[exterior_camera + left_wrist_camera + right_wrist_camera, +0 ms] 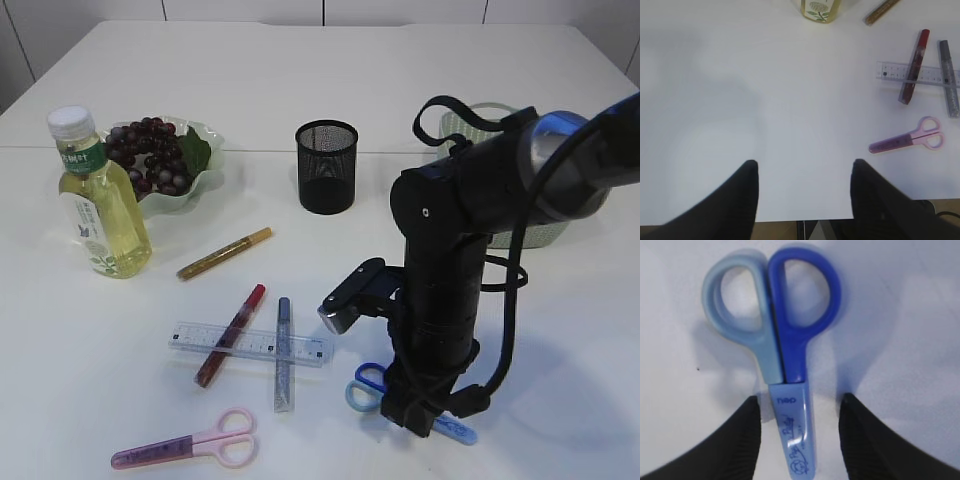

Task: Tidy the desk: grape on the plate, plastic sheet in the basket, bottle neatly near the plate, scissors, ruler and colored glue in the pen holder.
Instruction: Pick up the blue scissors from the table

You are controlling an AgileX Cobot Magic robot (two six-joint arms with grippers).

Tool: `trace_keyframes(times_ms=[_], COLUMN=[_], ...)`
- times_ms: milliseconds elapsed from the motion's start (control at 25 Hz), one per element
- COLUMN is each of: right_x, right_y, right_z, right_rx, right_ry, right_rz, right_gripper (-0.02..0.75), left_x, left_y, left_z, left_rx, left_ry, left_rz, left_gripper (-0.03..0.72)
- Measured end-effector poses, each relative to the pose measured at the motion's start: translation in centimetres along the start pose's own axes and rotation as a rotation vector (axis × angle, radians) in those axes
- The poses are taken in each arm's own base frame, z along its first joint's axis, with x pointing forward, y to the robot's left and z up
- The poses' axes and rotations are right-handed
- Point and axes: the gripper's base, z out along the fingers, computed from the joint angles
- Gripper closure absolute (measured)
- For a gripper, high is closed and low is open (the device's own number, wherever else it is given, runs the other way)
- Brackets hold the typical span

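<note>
I see the blue plastic scissors with a pale-blue blade sheath (782, 355) lying flat on the white table (420, 100), near its front edge. My right gripper (799, 435) straddles the sheath, fingers apart on either side, not touching it. My left gripper (804, 192) hangs with fingers apart over bare table. Further left lie pink-handled scissors (185, 444), a clear ruler (305, 349) over red (231, 334) and silver glue pens (283, 352), and the black mesh pen holder (327, 166) stands behind.
</note>
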Motion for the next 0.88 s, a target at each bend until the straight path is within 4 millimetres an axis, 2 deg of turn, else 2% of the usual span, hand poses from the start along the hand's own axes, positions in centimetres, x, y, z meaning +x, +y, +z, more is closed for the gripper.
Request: trace_keyframes(times_ms=[320, 880], right_x=[-0.6, -0.9], right_y=[1.7, 1.7], right_z=[0.1, 0.2], right_rx=[0.074, 0.107], right_ry=[0.025, 0.005], right_rz=[-0.057, 0.016], right_gripper=[0.333, 0.333], left_x=[0.0, 0.0], left_y=[0.0, 0.0], left_z=[0.0, 0.0], left_rx=[-0.002, -0.002], left_ry=[0.0, 0.0], left_rz=[0.001, 0.001], left_gripper=[0.264, 0.264])
